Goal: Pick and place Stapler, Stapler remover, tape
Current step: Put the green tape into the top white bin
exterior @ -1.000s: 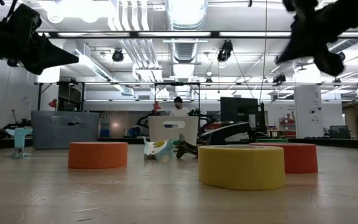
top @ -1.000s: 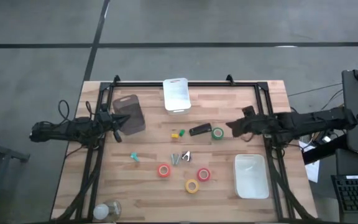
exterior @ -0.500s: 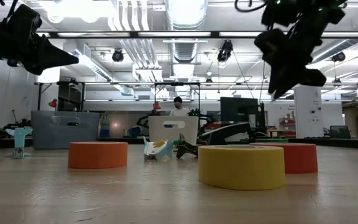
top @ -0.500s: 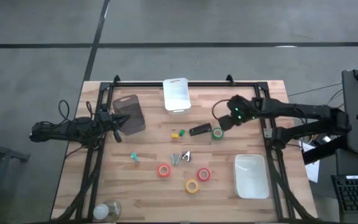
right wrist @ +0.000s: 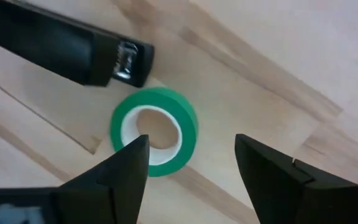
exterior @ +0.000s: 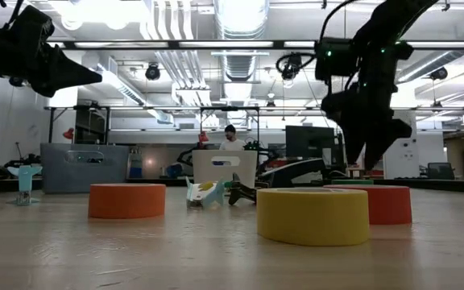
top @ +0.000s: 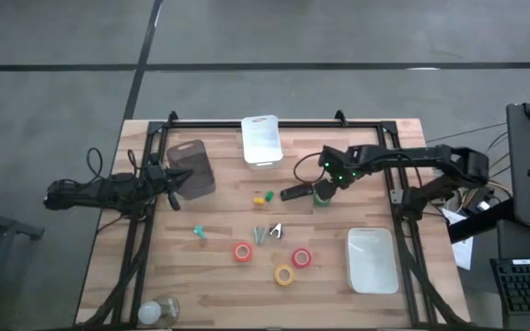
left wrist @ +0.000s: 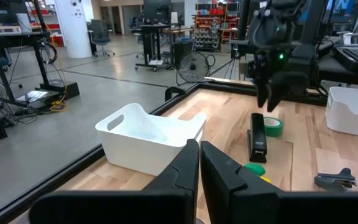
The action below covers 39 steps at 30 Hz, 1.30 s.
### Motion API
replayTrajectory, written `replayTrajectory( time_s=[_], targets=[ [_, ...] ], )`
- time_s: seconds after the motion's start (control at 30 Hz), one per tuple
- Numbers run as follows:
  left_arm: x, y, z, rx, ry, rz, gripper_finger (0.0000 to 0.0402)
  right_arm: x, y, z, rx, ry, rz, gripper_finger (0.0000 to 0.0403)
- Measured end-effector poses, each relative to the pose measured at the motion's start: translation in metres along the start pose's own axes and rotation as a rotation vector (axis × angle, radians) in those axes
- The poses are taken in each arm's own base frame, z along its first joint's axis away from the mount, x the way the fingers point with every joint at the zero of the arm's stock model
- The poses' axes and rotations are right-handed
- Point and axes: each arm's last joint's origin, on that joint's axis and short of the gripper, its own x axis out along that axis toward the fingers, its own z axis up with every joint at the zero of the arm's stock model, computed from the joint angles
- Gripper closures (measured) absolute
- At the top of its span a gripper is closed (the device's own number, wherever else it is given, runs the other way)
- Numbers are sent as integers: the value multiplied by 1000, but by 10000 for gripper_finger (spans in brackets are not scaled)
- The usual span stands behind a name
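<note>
From above, the right gripper (top: 324, 190) hangs over the green tape (top: 321, 197), with the stapler (top: 294, 192) just beside. In the right wrist view its fingers (right wrist: 124, 177) are wide apart, the roll partly between them. The left gripper's (left wrist: 199, 163) fingers are together.

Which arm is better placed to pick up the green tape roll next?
The right. The right gripper hangs open directly above the green tape roll, beside the stapler. The left gripper waits shut at the table's far left edge.
</note>
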Motion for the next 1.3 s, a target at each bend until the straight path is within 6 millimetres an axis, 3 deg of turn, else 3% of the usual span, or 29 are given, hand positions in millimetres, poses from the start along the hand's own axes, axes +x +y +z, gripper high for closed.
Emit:
replayTrajectory(
  time_s=[0.47,0.83,0.93,1.03,1.3],
  targets=[
    [0,0,0,0,0,0,381,33,4,8,-62,48,-23,210],
    [0,0,0,0,-1,0,381,30,4,7,-85,43,-14,339],
    [0,0,0,0,-1,0,381,23,5,7,-81,23,2,372],
    [0,0,0,0,0,0,383,8,10,11,-73,-15,37,378],
    [0,0,0,0,0,0,381,-57,37,39,-93,-224,139,369]
  ],
)
